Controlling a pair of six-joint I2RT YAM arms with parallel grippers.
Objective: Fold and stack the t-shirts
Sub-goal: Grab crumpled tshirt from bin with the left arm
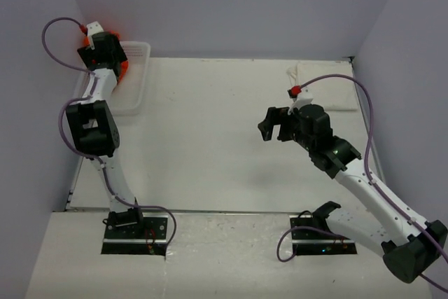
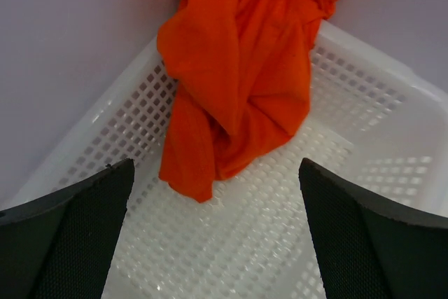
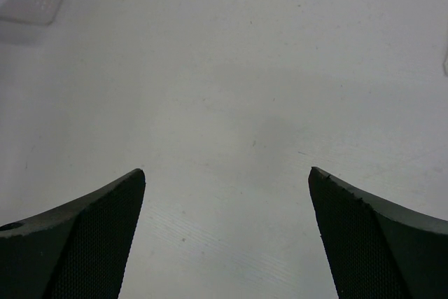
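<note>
The orange-red t-shirt [image 2: 238, 68] lies bunched in the basket [image 2: 364, 124] ahead of the wide-spread left gripper [image 2: 215, 169].

— What sort of place are you working in here?
— You're in a robot lab cell, not a home. Plain lavender walls [image 1: 231, 5] box in your bare white table [image 1: 210, 138] on three sides.
— What else shows you that?
— Your left arm [image 1: 94, 127] and right arm [image 1: 364, 180] stand bolted to black base plates [image 1: 157, 232] at the near edge, with purple cables [image 1: 343, 75] looping loose. A white lattice basket [image 1: 138, 85] sits in the far left corner.
</note>
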